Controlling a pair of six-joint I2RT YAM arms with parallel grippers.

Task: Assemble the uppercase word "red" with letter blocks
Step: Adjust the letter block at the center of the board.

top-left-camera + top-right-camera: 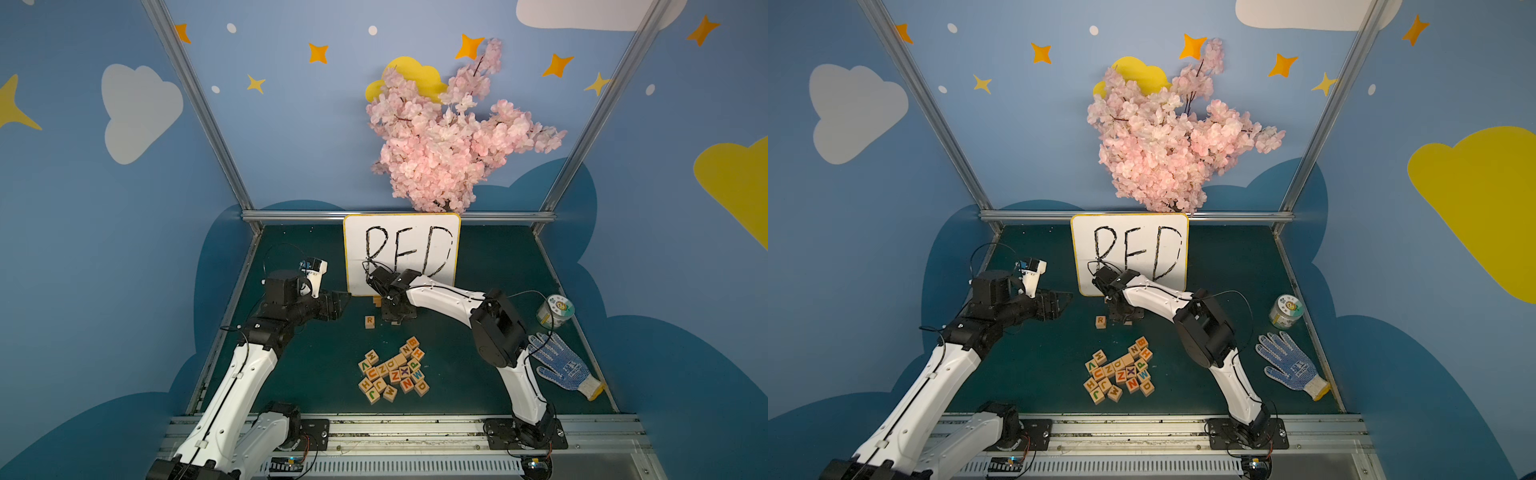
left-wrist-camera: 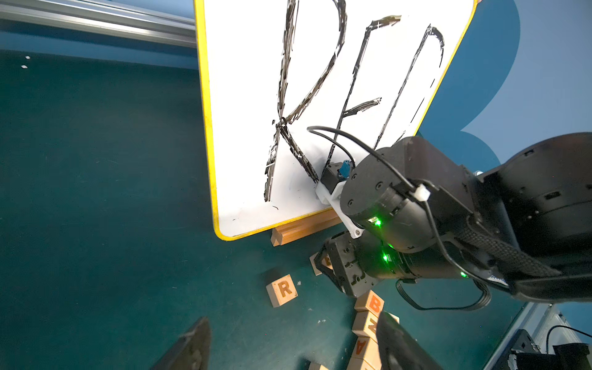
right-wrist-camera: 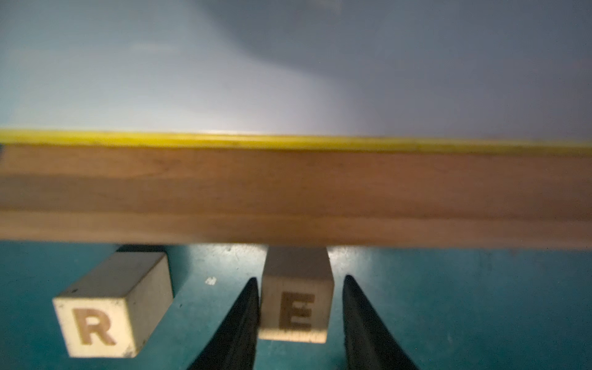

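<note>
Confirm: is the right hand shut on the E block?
Open. In the right wrist view the right hand straddles the E block; teal table shows between block and one finger.

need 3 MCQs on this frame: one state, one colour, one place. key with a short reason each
1. State of the left gripper?
A) shut on a block
B) open, empty
C) out of view

2. Rim colour of the whiteboard?
A) red
B) green
C) yellow

3. Where is the E block?
A) in the left gripper
B) between the fingers of the right gripper
C) atop the whiteboard

Key:
1 B: the left wrist view shows its fingers apart with nothing between them.
2 C: the edge is yellow in both top views.
3 B: the right wrist view shows a finger on each side of it.
</note>
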